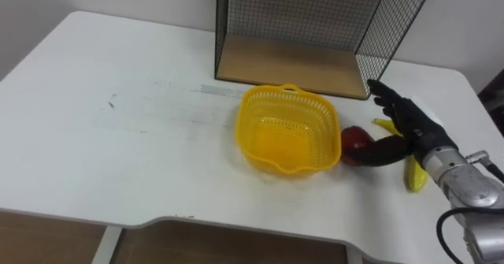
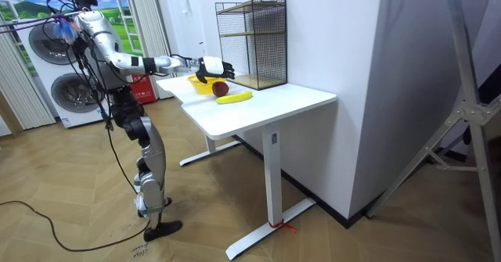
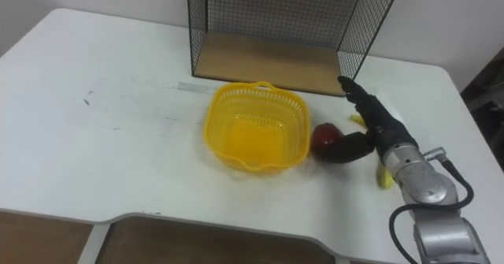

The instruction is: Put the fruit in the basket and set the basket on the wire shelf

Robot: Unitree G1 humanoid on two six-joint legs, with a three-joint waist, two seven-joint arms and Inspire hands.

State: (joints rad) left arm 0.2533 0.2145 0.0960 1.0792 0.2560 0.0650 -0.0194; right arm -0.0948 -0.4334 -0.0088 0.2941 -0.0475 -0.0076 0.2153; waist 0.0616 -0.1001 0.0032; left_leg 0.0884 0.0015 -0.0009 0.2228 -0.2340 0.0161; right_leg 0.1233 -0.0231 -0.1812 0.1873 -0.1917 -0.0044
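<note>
Right of centre in the eye views, a smooth, round, dark red apple (image 1: 352,140) sits on the white, matte counter (image 1: 118,138), just beside the right wall of a yellow plastic basket (image 1: 250,106). The basket is a rounded square with perforated lattice sides, a wavy rim and small loop handles, and nothing lies inside it.

The robot's right hand (image 1: 409,122), black-fingered on a silvery metal wrist, comes in from the lower right. Its fingers (image 1: 383,94) stretch straight toward the upper left and are spread apart from the thumb, which bends against the apple's right side. The hand is not closed round the fruit.

A curved yellow banana (image 1: 415,176) lies on the counter partly under the hand, with one end showing above the thumb and the other below the wrist.

At the top of the frame stands a black wire-mesh shelf (image 1: 299,12) with flat, light wooden boards (image 1: 283,63), just behind the basket.

In the room view the robot stands at the counter's left end with its arm reaching out over the fruit.
</note>
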